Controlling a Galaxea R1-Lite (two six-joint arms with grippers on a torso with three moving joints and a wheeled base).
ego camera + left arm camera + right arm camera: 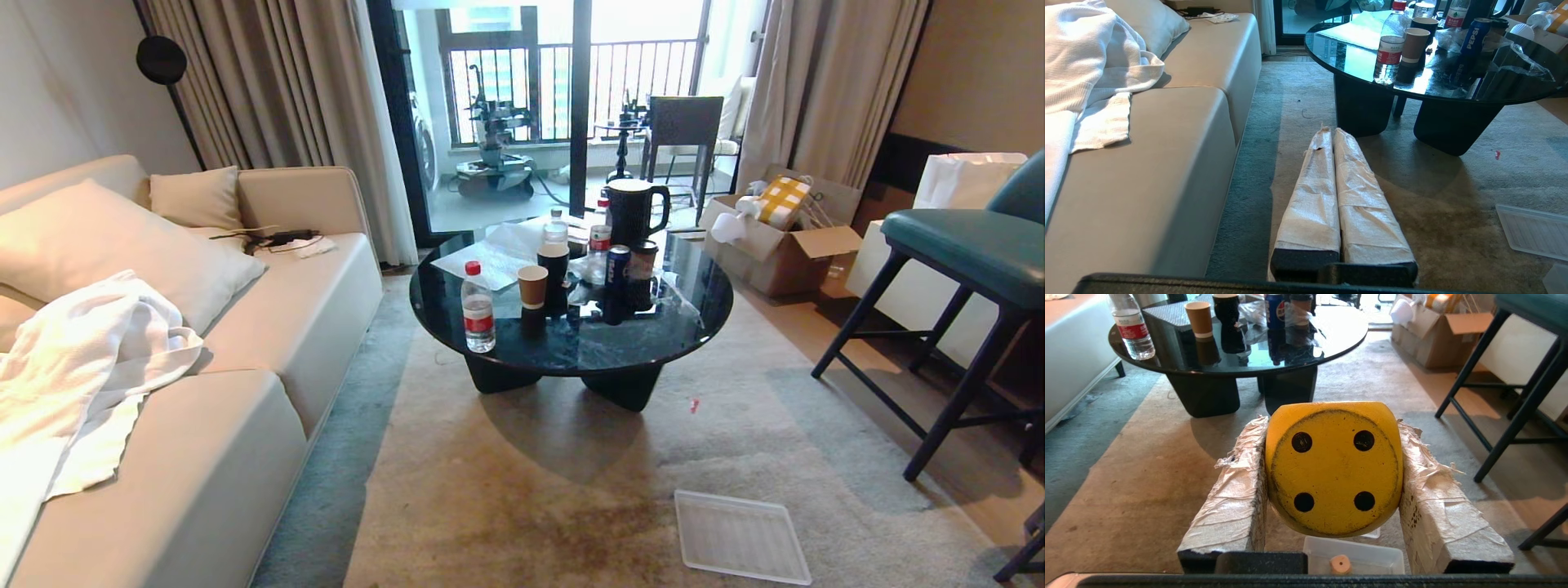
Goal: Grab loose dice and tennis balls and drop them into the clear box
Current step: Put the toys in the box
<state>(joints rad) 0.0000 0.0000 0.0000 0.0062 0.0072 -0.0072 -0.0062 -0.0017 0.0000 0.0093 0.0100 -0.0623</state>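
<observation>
In the right wrist view my right gripper (1331, 425) is shut on a yellow die (1333, 469), its four-dot face turned to the camera, a taped finger pressing each side. It hangs above the carpet. Directly beneath sits the clear box (1376, 555), with a tan die (1340, 564) lying inside it. My left gripper (1332, 132) is shut and empty, its taped fingers pressed together, hovering over the carpet beside the sofa. No tennis balls are in view. Neither gripper shows in the head view.
A round black table (571, 365) crowded with bottles and cups stands ahead. The sofa (269, 327) runs along the left, and a dark stool (963, 245) and a cardboard box (780, 253) are on the right. A flat translucent lid (739, 535) lies on the carpet.
</observation>
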